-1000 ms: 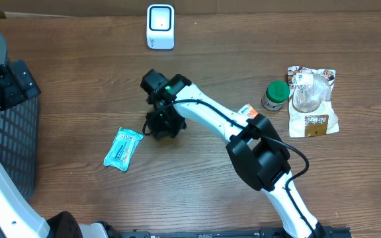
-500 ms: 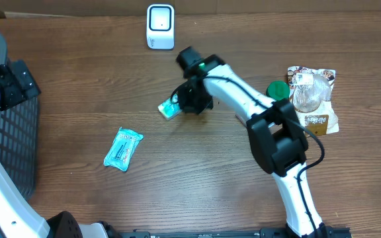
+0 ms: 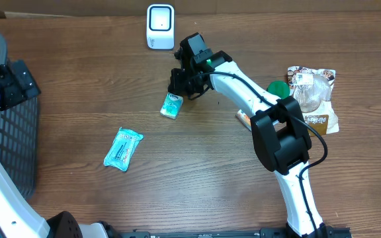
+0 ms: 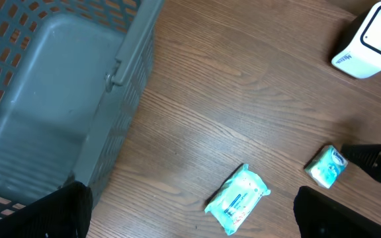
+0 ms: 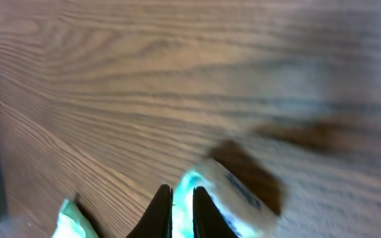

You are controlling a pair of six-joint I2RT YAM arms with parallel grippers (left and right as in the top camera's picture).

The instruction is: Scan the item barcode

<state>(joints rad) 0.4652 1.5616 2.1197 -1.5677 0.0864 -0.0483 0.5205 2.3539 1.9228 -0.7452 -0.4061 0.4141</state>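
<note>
Right gripper (image 5: 180, 193) closed on teal packet (image 5: 225, 196), blurred wooden table (image 5: 177, 79) beneath

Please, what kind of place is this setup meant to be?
Probably a mock shop checkout: a white scanner stands at the back, packaged goods such as a snack bag and a teal packet lie about, and a basket sits on the left.

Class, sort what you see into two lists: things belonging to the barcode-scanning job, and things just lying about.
In the job: right gripper, small teal packet it grips, white scanner.
Lying about: larger teal packet, green-lidded jar, snack bag, grey basket.
</note>
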